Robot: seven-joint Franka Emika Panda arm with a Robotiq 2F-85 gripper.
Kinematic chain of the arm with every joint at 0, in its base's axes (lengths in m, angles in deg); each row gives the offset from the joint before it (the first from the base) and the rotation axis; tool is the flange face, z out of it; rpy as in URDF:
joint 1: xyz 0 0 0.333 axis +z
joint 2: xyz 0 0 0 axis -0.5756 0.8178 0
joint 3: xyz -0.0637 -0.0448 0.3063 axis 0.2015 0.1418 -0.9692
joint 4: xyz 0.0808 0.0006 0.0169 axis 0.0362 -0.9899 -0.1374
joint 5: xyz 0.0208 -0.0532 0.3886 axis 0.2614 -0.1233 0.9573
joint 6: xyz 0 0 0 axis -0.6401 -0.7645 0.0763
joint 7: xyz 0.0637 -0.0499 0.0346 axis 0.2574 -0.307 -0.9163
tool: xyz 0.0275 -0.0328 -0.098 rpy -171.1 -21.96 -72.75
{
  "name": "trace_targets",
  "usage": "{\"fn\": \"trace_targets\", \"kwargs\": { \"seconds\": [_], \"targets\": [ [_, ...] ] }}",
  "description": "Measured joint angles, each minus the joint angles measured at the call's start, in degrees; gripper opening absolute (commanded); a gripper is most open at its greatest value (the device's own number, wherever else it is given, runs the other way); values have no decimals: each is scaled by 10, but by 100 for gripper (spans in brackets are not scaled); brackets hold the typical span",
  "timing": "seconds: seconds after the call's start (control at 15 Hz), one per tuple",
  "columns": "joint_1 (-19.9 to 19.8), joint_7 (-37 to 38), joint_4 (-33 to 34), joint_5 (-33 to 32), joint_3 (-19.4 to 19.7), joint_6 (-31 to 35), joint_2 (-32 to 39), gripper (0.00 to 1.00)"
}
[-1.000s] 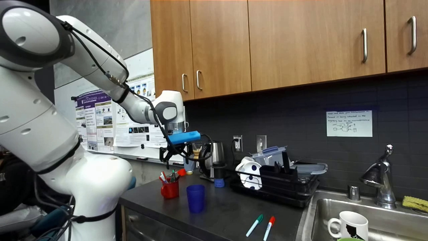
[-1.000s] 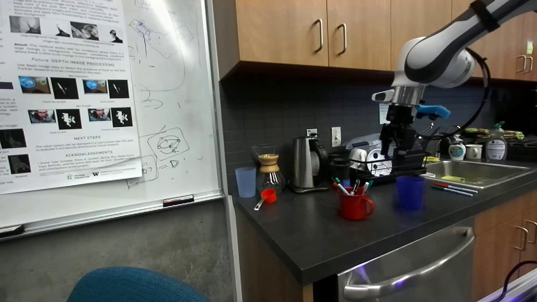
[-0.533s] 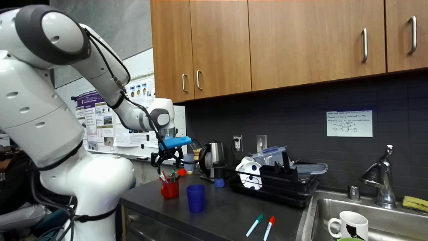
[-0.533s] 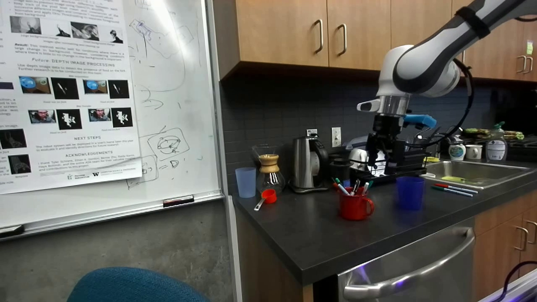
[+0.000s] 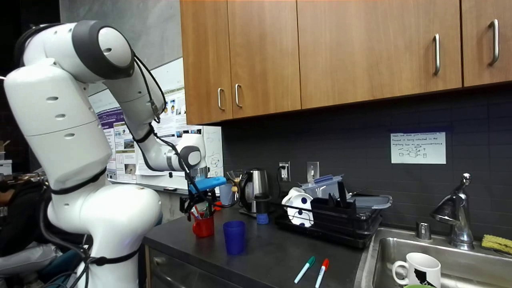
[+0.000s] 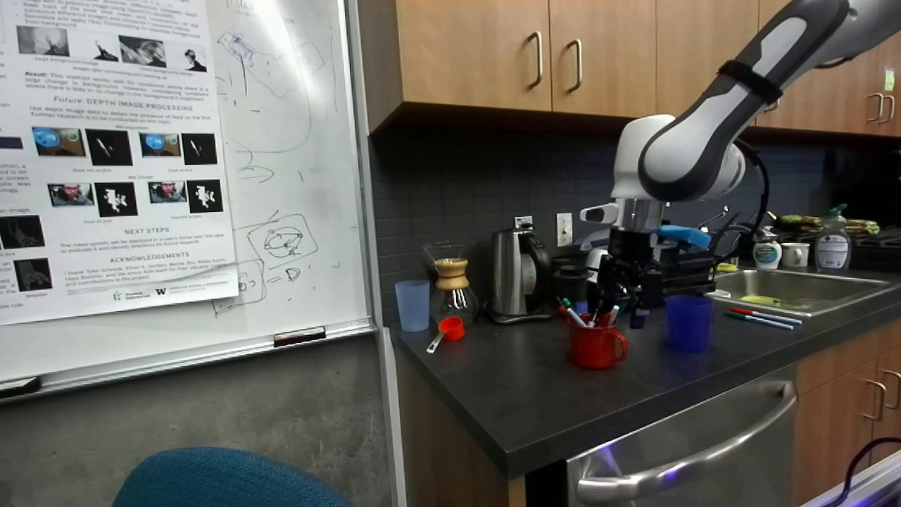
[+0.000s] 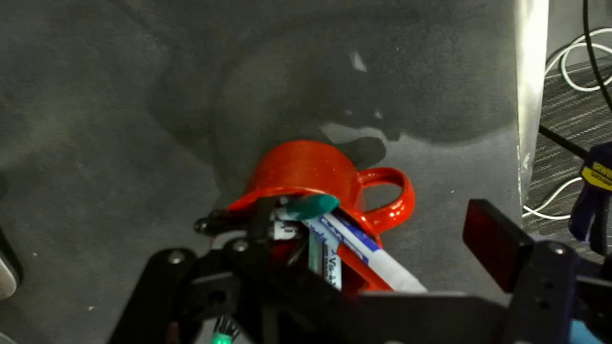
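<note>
A red mug (image 7: 301, 167) stands upright on the dark counter, in view in both exterior views, with several markers and pens in it. A white marker (image 7: 397, 272) and a green-tipped one (image 7: 313, 206) lean out of its mouth. My gripper (image 6: 619, 310) points down just over the mug, close to the pens. In the wrist view its fingers are wide apart, one pad (image 7: 497, 243) beyond the handle side, the other near the pens at the rim. No object is gripped. Whether a finger touches a pen I cannot tell. A dark blue cup (image 5: 234, 238) stands beside the mug.
A black dish rack (image 5: 332, 220), a steel kettle (image 6: 510, 274) and a glass coffee maker (image 6: 454, 296) line the wall. A red scoop (image 6: 450, 329) lies near the counter's end. Green and red markers (image 5: 322, 272) lie by the sink (image 5: 380, 256), which holds a white mug (image 5: 420, 268).
My gripper has come down from above the counter and across toward the red mug, and now hangs right over its pens. Its fingers have stayed apart; the objects have not moved.
</note>
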Motion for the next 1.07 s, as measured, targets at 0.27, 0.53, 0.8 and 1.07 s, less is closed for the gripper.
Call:
{"fn": "trace_targets", "kwargs": {
  "seconds": [0.27, 0.53, 0.8, 1.07],
  "targets": [
    [-1, 0, 1, 0, -6, 30, 30, 100],
    [-1, 0, 2, 0, -14, 34, 31, 100],
    [-1, 3, 2, -3, -22, 34, 31, 74],
    [-1, 7, 2, -4, -27, 37, 31, 44]
  ]
}}
